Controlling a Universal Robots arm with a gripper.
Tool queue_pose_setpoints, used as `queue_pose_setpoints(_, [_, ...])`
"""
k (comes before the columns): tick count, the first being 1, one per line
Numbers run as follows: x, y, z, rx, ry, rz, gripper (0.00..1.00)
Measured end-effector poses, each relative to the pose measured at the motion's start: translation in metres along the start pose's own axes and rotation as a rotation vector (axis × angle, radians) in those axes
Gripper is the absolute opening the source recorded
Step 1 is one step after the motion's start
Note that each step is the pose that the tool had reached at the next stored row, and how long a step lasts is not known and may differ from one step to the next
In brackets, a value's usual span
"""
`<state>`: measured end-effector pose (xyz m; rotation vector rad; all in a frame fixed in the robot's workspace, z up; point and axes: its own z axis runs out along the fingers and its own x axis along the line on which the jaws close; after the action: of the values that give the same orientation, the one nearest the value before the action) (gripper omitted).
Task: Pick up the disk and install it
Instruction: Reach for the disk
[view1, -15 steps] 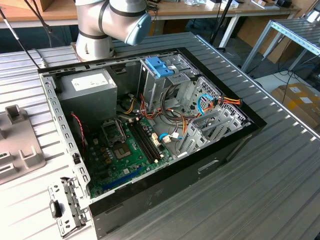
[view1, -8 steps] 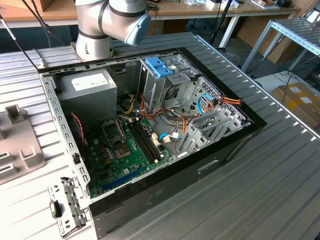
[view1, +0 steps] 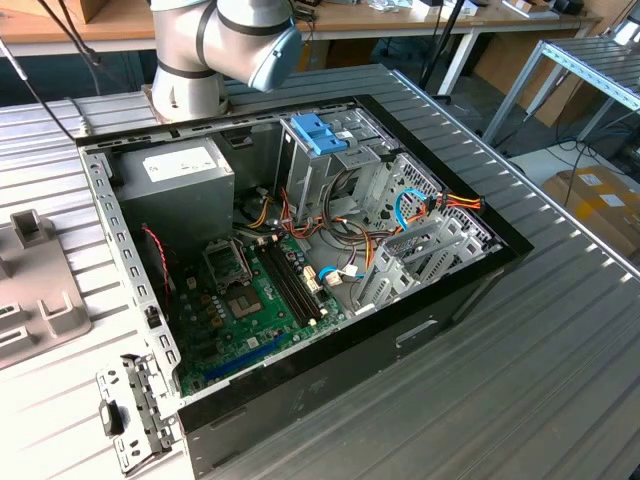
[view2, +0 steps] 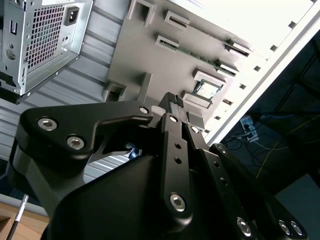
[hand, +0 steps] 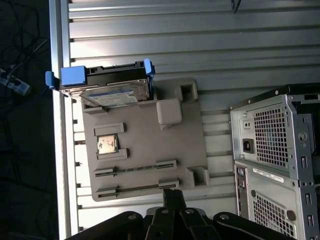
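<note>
The disk (hand: 112, 93), silver with a white-and-blue label and blue side rails, rests at one end of a grey fixture tray (hand: 145, 150) near the table's edge. In both wrist views my gripper (hand: 170, 194) hangs above the tray, over the end away from the disk and well apart from it. Its black fingertips (view2: 172, 102) are pressed together with nothing between them. In the exterior view the open computer case (view1: 300, 250) lies on the table, with a metal drive cage topped in light-blue plastic (view1: 320, 132) at its back.
A small square chip (hand: 107, 145) sits in a tray pocket. The case's perforated rear panel (hand: 280, 150) stands beside the tray. A grey power supply box (view1: 185, 175), the green motherboard (view1: 250, 300) and loose cables (view1: 440, 205) fill the case. The ribbed metal table (view1: 540, 360) extends to the exterior view's right.
</note>
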<state>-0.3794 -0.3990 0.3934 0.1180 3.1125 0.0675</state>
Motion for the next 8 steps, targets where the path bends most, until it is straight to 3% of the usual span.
queue_pose_setpoints(8, [0.0072, -0.0005, -0.0001, -0.0001, -0.0001, 0.0, 0.11])
